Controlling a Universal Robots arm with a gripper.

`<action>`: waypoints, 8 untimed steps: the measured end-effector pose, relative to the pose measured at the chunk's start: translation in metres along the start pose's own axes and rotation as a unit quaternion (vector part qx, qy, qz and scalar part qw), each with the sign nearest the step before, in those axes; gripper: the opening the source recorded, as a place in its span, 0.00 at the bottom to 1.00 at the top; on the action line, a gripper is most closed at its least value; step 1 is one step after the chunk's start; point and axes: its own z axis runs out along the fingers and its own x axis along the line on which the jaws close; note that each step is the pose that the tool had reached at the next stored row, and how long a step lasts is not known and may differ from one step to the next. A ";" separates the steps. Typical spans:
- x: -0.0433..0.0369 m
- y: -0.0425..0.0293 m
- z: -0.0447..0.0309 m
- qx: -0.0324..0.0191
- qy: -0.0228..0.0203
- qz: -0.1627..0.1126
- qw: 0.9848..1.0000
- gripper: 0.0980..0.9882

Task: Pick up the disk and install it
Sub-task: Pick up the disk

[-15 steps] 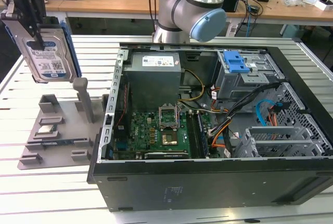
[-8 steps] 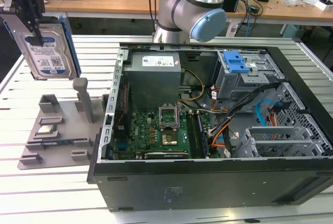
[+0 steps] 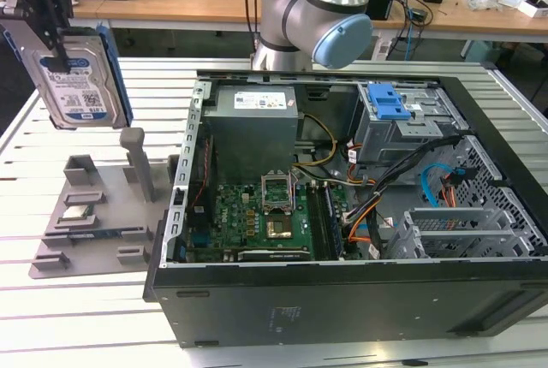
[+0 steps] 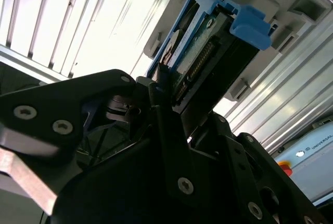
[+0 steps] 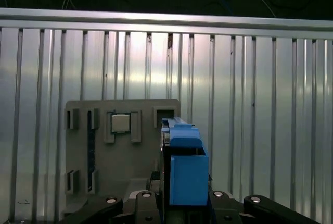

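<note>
Silver rectangular disk (image 3: 79,86) with a white-and-blue label and blue plastic side rails hangs upright in the black robot gripper (image 3: 56,47). The jaws are clamped narrowly on its upper end. It is held clear above a grey plastic fixture plate (image 3: 86,222) on the slatted aluminium table (image 3: 51,317). An open black computer case (image 3: 342,299) stands towards the exterior view's right.
</note>
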 end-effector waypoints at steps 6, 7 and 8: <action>0.0000 -0.0006 -0.0016 -0.001 0.000 0.000 1.000 0.30; 0.0000 -0.0006 -0.0017 0.000 0.000 0.000 1.000 0.30; 0.0000 -0.0006 -0.0019 -0.001 0.000 0.000 1.000 0.30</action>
